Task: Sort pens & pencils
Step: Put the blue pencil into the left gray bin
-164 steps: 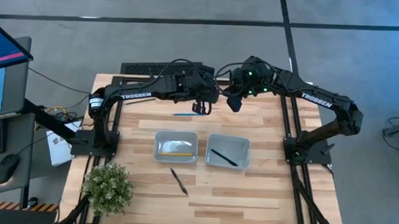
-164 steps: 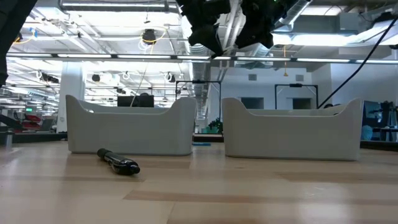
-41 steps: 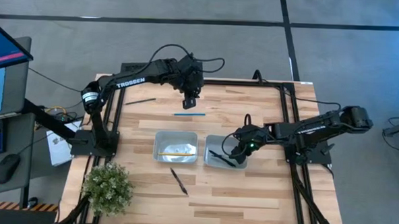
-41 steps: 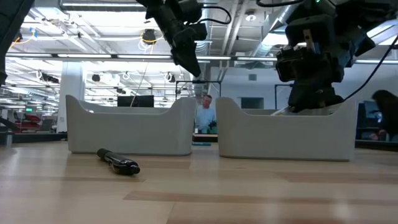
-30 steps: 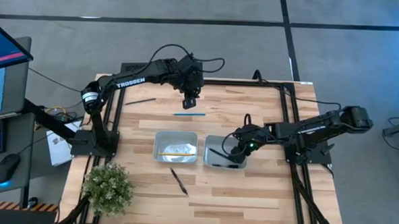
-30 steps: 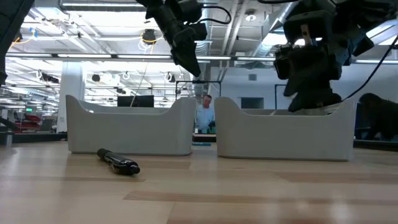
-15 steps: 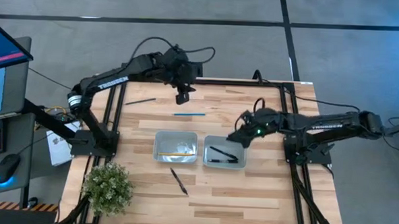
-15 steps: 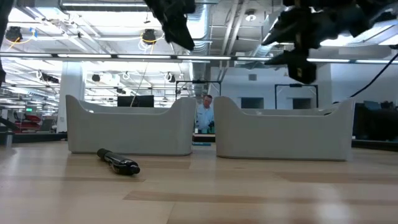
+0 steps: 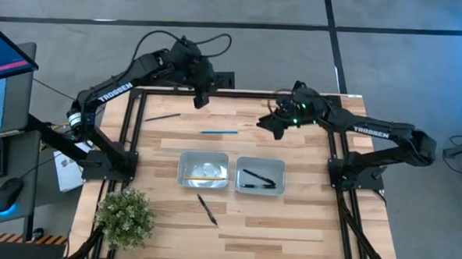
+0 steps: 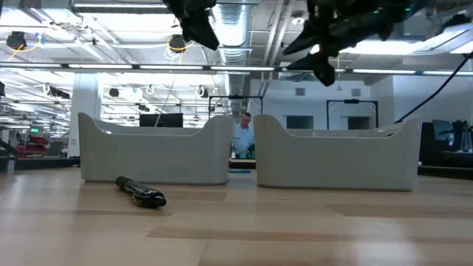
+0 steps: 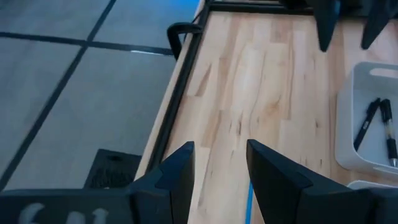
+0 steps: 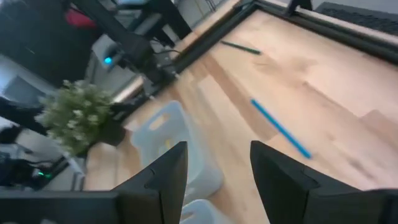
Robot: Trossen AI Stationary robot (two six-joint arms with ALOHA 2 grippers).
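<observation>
Leafy green potted plant [image 9: 123, 216] is sitting at the table's 7 o'clock corner. Table [image 9: 305, 219] is pale butcher-block wood w/ visible plank seams, on a dark metal frame; grey floor w/ dark lines around it. In the low view the room behind is showing ceiling pipes, strip lights and a person [image 10: 242, 133] far off btwn the trays.

Thin dull-green pencil [image 9: 161, 116] is lying at approx 10 o'clock on the wood. Slim light-blue pencil [image 9: 218, 132] is lying flat near 12 o'clock, well apart from both trays. Left tray [image 9: 184, 156], a smooth grey-white plastic rectangle w/ rounded corners, is holding a yellow pencil [image 9: 204, 177]. A black pen [image 9: 207, 210] is lying loose at 6 o'clock, just below that tray. Right tray [image 9: 279, 164], same make, is holding two black pens [image 9: 258, 180].

Left gripper [image 9: 200, 99] is hovering over the table's far edge at 11 o'clock, fingers [image 11: 178, 176] apart, nothing btwn them. Right gripper [image 9: 268, 126] is hanging at approx 1 o'clock, beside the blue pencil's end but not touching; fingers [image 12: 166, 169] spread, empty.
</observation>
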